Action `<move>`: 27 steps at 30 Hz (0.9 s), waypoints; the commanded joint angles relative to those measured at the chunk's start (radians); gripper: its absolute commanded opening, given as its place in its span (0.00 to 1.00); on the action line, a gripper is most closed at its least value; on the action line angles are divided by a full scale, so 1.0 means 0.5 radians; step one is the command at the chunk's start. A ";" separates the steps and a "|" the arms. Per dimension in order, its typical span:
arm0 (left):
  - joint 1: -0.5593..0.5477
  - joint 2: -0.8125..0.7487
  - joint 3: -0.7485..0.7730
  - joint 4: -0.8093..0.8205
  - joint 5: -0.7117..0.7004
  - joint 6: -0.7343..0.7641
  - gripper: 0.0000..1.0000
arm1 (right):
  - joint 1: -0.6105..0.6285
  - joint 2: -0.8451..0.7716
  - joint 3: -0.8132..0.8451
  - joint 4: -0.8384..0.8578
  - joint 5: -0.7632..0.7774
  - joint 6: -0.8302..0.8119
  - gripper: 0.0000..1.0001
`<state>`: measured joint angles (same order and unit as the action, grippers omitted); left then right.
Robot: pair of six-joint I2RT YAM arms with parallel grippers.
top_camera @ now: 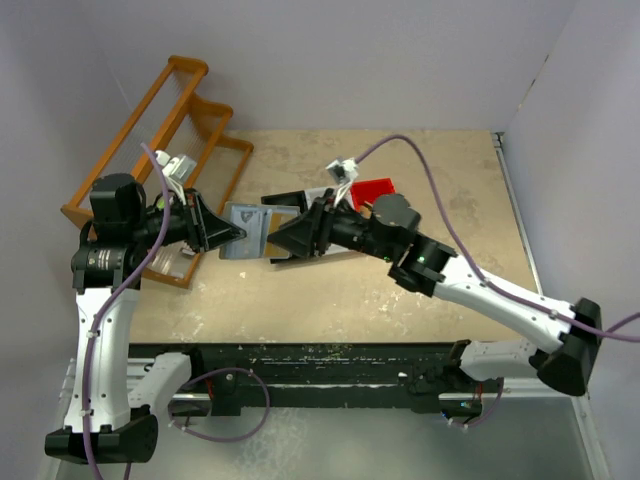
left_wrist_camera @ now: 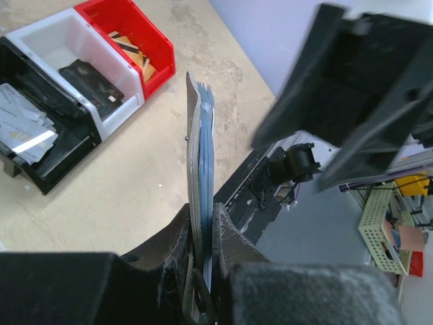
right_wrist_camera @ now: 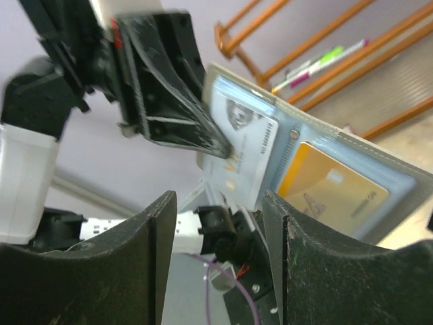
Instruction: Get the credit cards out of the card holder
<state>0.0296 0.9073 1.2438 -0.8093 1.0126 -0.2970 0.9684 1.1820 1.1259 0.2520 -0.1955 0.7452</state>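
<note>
The card holder (top_camera: 248, 232) is a flat grey case held off the table between the two arms. My left gripper (top_camera: 230, 235) is shut on its left edge; in the left wrist view it shows edge-on (left_wrist_camera: 200, 156) between my left gripper's (left_wrist_camera: 203, 227) fingers. The right wrist view shows its open inner face (right_wrist_camera: 352, 152) with a pale credit card (right_wrist_camera: 247, 139) and a gold card (right_wrist_camera: 331, 193) in clear sleeves. My right gripper (right_wrist_camera: 220, 220) is open and empty, just short of the pale card's lower edge; it also shows in the top view (top_camera: 277, 240). Several pale cards (left_wrist_camera: 24, 132) lie in a black bin (left_wrist_camera: 64, 159).
A white bin (left_wrist_camera: 101, 118) with a black flat item and a red bin (left_wrist_camera: 159, 47) stand beside the black bin, behind the right arm in the top view (top_camera: 378, 188). An orange wooden rack (top_camera: 170, 120) stands at the back left, with pens (right_wrist_camera: 325, 59) on it.
</note>
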 commanded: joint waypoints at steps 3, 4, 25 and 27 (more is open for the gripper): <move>-0.007 -0.040 0.049 0.154 0.323 -0.085 0.00 | 0.007 0.184 0.042 0.278 -0.390 0.134 0.55; -0.007 -0.040 0.047 0.162 0.365 -0.098 0.00 | 0.007 0.186 0.024 0.321 -0.395 0.161 0.54; -0.007 -0.113 -0.128 0.631 0.829 -0.565 0.04 | 0.006 0.284 -0.116 0.873 -0.632 0.369 0.14; -0.007 -0.120 -0.138 0.631 0.840 -0.565 0.07 | 0.005 0.286 -0.151 0.967 -0.641 0.417 0.08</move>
<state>0.0441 0.8646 1.1797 -0.5381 1.3170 -0.5392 0.9478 1.3071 1.0637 0.5129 -0.4603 0.8829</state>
